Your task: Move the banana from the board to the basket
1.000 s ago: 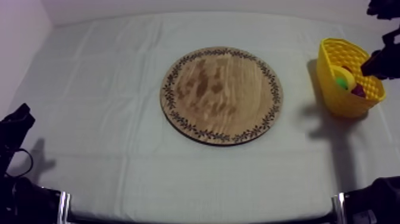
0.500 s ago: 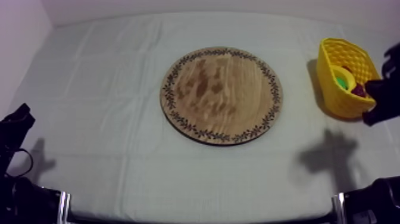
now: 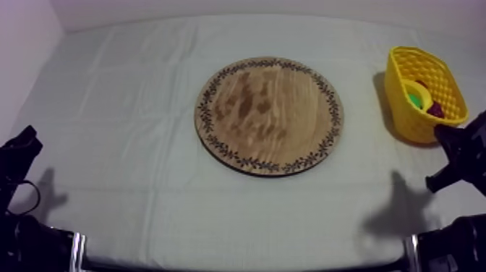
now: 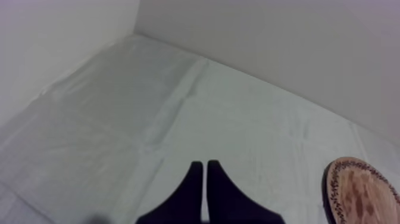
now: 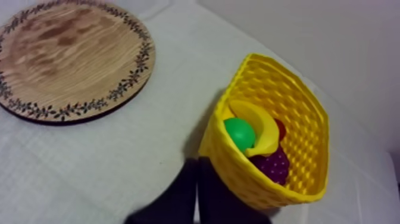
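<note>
Right gripper: the two black fingers lie pressed together in a narrow wedge with nothing between them, their tip just beside the near wall of the yellow basket. In the top view this gripper sits at the right edge of the frame, just below the basket.

The banana lies inside the basket. Its shape is plain from the right wrist view: it bends round a green pear, one end toward the wall facing the wooden board, the other by the grapes. A small red fruit peeks out behind it. From above, the basket's contents are a yellow and green patch with a dark spot.

Left gripper: fingers likewise closed together, holding nothing, over bare cloth, with the board's rim off to one side. From above it rests at the lower left.

Count: one board at frame centre with nothing on it, one basket, one banana, one pear, one bunch of grapes, two grippers.
</note>
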You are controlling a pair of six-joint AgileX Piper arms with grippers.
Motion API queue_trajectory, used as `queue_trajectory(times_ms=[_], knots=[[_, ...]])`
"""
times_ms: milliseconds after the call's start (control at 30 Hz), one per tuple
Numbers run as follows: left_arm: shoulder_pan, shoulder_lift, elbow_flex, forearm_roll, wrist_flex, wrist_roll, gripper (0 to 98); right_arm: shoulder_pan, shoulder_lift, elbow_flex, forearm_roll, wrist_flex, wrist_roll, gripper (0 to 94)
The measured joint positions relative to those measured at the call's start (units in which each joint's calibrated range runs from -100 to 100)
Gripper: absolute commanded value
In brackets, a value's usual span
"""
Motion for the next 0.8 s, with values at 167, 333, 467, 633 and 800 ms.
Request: queue_trajectory(times_ms=[167, 333, 467, 633, 800], knots=[[0.0, 0.0, 0.0, 0.0, 0.0, 0.0, 0.1, -0.76, -5.79, 0.64, 3.49, 3.29, -5.32, 0.5], [0.0, 0.0, 0.0, 0.0, 0.0, 0.0, 0.1, -2.29, -7.74, 2.11, 8.8, 4.17, -12.23, 0.5], [0.0, 0.0, 0.0, 0.0, 0.0, 0.0, 0.1, -3.56, -7.91, 4.02, 12.34, 0.61, -14.61, 0.5], [0.0, 0.0, 0.0, 0.0, 0.0, 0.0, 0.1, -4.27, -7.91, 4.53, 13.57, -2.04, -13.68, 0.5], [0.0, 0.0, 0.0, 0.0, 0.0, 0.0, 0.1, -4.39, -7.91, 4.65, 13.83, -2.11, -11.87, 0.5]])
